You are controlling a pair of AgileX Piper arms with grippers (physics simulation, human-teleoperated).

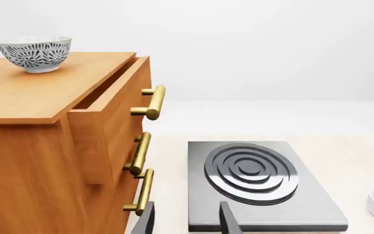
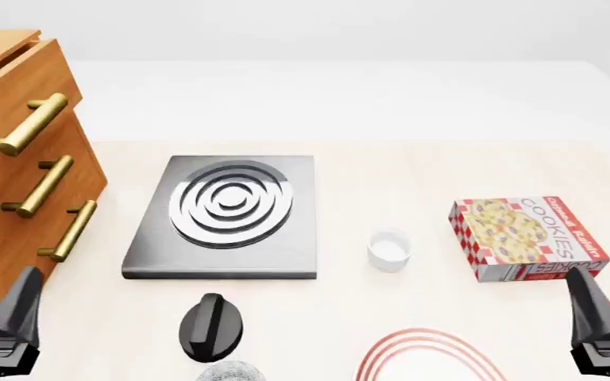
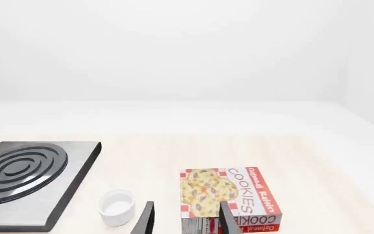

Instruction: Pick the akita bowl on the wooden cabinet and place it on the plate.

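We see the wooden cabinet (image 1: pixel 44 141), top drawer ajar, with the akita bowl (image 1: pixel 34 53) on its top. The plate (image 2: pixel 432 359) lies well right of it. Both grippers (image 1: pixel 185 219) (image 3: pixel 183 218) hang spread, empty.

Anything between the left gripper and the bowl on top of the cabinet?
Nothing visible. The bowl sits alone on the cabinet top, with open air from the left gripper up to it. The cabinet's top drawer juts out slightly.

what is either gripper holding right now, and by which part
Nothing is held. The left gripper and right gripper both stand open with bare gaps between their fingers. The akita bowl sits untouched on the wooden cabinet.
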